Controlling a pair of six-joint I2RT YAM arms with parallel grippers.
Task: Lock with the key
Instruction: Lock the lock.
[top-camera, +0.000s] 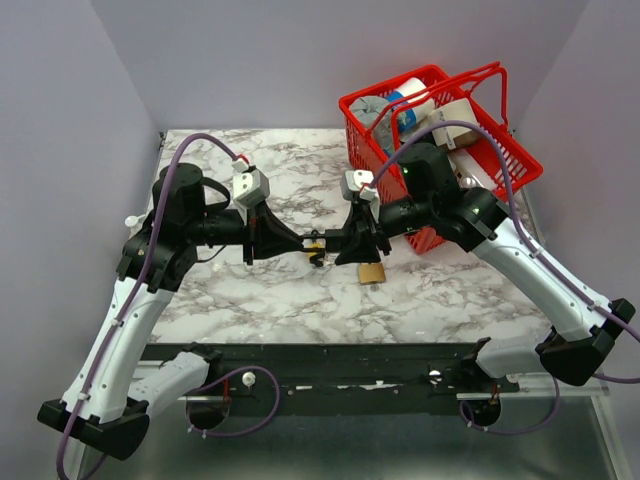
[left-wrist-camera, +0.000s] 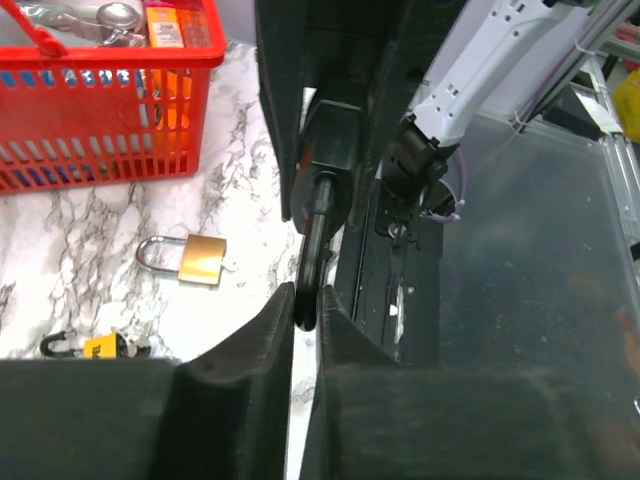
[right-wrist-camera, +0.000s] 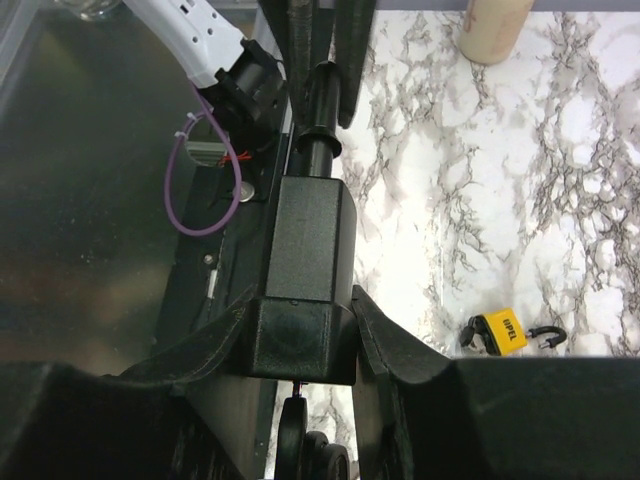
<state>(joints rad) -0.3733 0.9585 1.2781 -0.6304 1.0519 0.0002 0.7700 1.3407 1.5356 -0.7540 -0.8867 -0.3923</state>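
A black padlock (right-wrist-camera: 305, 250) is held in the air over the middle of the marble table (top-camera: 250, 290), between both grippers. My right gripper (right-wrist-camera: 303, 300) is shut on its square body. Its black shackle (left-wrist-camera: 312, 265) runs away from the body, and my left gripper (left-wrist-camera: 305, 300) is shut on the shackle's rounded end. In the top view the left gripper (top-camera: 306, 243) and right gripper (top-camera: 338, 244) meet tip to tip. Black key heads (right-wrist-camera: 300, 440) hang at the body's near end on a thin shaft. I cannot tell how far it sits in the lock.
A brass padlock (top-camera: 372, 272) lies on the table below the right gripper; it also shows in the left wrist view (left-wrist-camera: 200, 260). A small yellow padlock (right-wrist-camera: 498, 332) lies open nearby. A red basket (top-camera: 440, 150) of items stands at the back right.
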